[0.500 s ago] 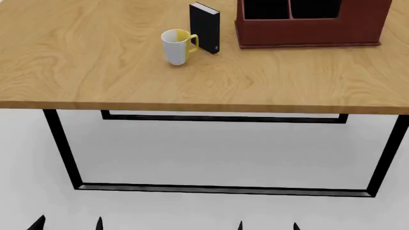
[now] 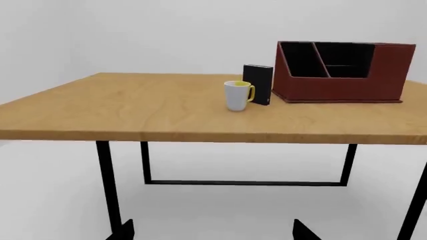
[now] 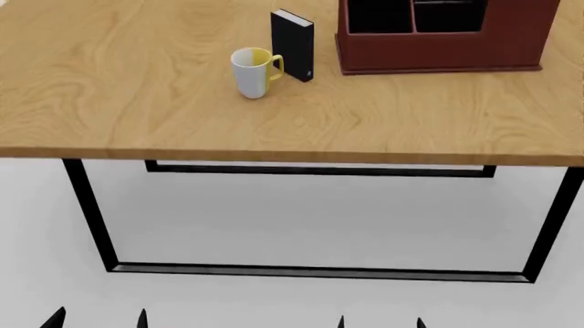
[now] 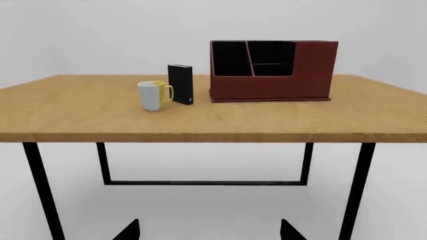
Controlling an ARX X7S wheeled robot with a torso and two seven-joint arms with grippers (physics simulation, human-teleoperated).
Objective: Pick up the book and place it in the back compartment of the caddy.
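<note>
While both arms hang low in front of the table, the left wrist view shows the book standing upright right of the frame's middle, between a white mug and the caddy. The left gripper shows only as two dark fingertips at the bottom edge, set well apart with nothing between them.

From the head view, the book stands in the upper middle of the frame on the wooden table, its spine toward the camera and its top edge free. The mug sits just beside it at lower left, the handle close to the cover; I cannot tell whether they touch. The caddy fills the upper right. The fingertips of both grippers peek in at the bottom edge, each pair spread.

Seen by the right wrist camera, the book is left of centre, the caddy just right of it, with a gap between. The right gripper is spread wide and empty at the bottom edge.

Judging by its look, the book is thin, stiff and light, with smooth covers that could slip, and it would tip over easily. Pinching across both covers near the top, on the side away from the mug, seems the safest hold.
</note>
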